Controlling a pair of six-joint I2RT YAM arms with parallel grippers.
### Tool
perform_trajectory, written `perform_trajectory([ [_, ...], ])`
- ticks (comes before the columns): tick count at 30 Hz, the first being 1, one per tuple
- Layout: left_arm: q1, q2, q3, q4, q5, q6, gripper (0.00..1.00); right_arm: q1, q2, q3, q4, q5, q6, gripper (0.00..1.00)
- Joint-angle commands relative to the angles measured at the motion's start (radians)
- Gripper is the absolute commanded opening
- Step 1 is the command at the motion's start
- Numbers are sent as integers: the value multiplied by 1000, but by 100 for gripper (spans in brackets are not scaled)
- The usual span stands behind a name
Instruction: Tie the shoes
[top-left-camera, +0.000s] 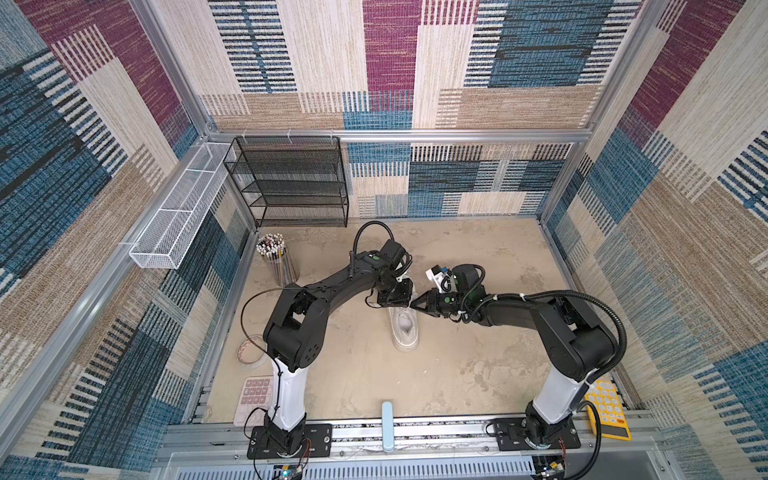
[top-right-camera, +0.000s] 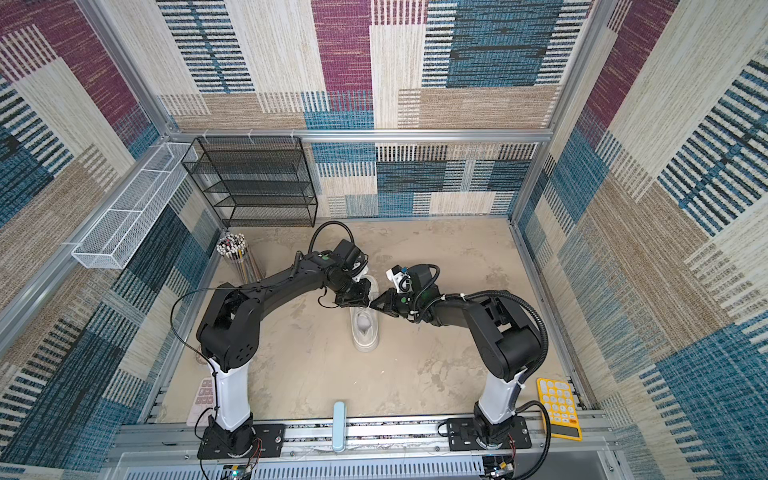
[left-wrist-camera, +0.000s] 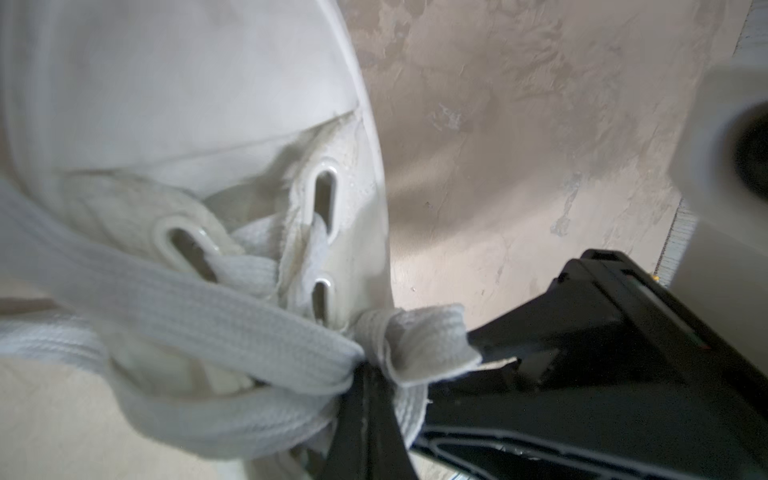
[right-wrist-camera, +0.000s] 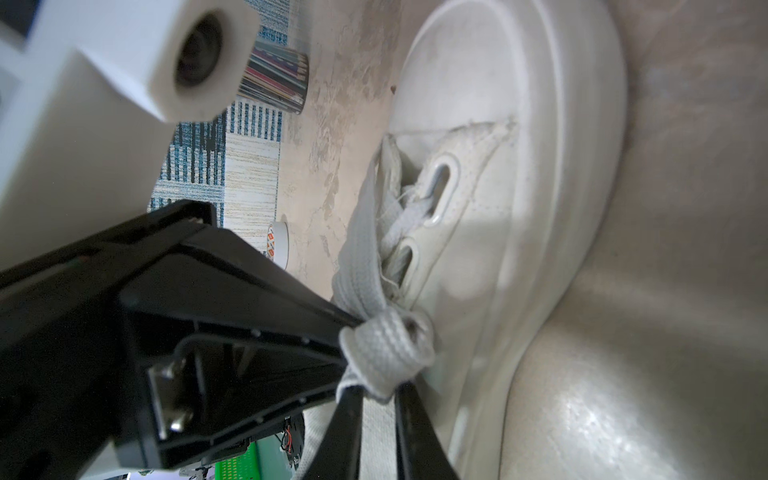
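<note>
- The left end effector (left-wrist-camera: 368, 399) is clamped fully closed on the flat off-white laces (left-wrist-camera: 208, 316), just beside the slotted eyelets (left-wrist-camera: 324, 199).
- The right end effector (right-wrist-camera: 377, 411) stands nearly closed, with a lace strip between its fingers and a wrapped loop (right-wrist-camera: 386, 353) at their tips.
- The white low-top sneaker with thick platform sole (top-left-camera: 405, 332) sits in the middle of the surface (top-left-camera: 478, 374), its toe end under both end effectors.
- A clear cup (top-left-camera: 277, 266) at back left holds pens (top-left-camera: 270, 243).
- Only the wrist views show the laces and eyelets; in both top views they are hidden.

table (top-left-camera: 353, 374): mottled beige | on it: sneaker (top-left-camera: 405, 337), pen cup (top-left-camera: 279, 262), pink calculator (top-left-camera: 254, 395), yellow calculator (top-left-camera: 607, 409), perhaps tape roll (top-left-camera: 249, 354)
</note>
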Motion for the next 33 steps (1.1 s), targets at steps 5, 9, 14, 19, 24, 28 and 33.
perform_trajectory([
  [5, 7, -16, -19, 39, 51, -32, 0, 2, 1, 8, 58, -14, 21, 0],
  [9, 14, -22, -22, 39, 48, -31, 0, 3, -8, 8, 20, 19, 4, 0],
  [14, 18, -27, -24, 40, 47, -31, 2, 2, -10, 18, -47, 54, -26, 0],
  [19, 35, -40, -14, 38, 51, -27, 13, 2, -10, 13, -32, 35, -25, 0],
  [24, 55, -56, 18, 7, 38, -10, 19, 2, -11, 14, -21, 31, -26, 0],
  [28, 60, -46, 40, 10, 46, -10, 24, 2, -11, 13, -22, 28, -34, 0],
  [33, 48, 10, 106, 12, 74, -9, 25, 2, -16, 13, -29, 26, -43, 0],
])
